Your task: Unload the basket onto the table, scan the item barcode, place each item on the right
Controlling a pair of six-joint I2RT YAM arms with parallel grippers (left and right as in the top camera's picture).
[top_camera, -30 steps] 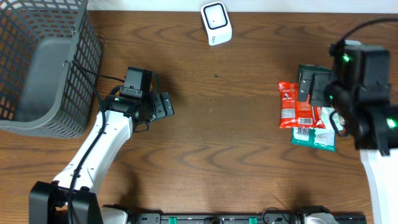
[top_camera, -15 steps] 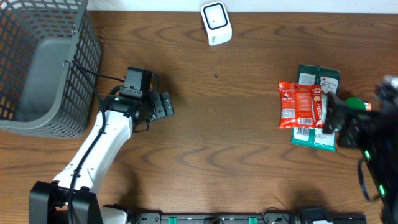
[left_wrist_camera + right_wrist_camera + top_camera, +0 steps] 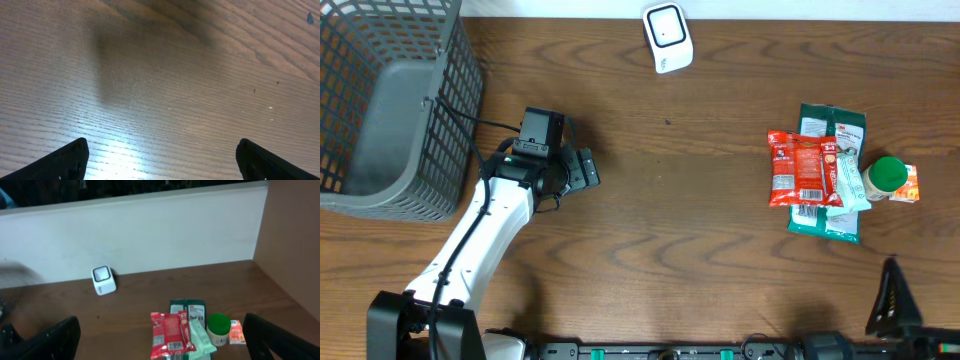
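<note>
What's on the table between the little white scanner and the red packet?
Nothing: overhead, only bare brown tabletop lies between the white scanner and the red packet.

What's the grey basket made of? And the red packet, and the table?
Basket: probably wire or plastic mesh, matte grey; you can see through its gridded walls.
Red packet: likely thin plastic film, printed and slightly shiny.
Table: wood or wood-look laminate, smooth; it shows grain lines and a soft sheen.

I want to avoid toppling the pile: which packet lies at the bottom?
The dark green packet. The red packet and the slim pale green packet both lie on top of it.
</note>
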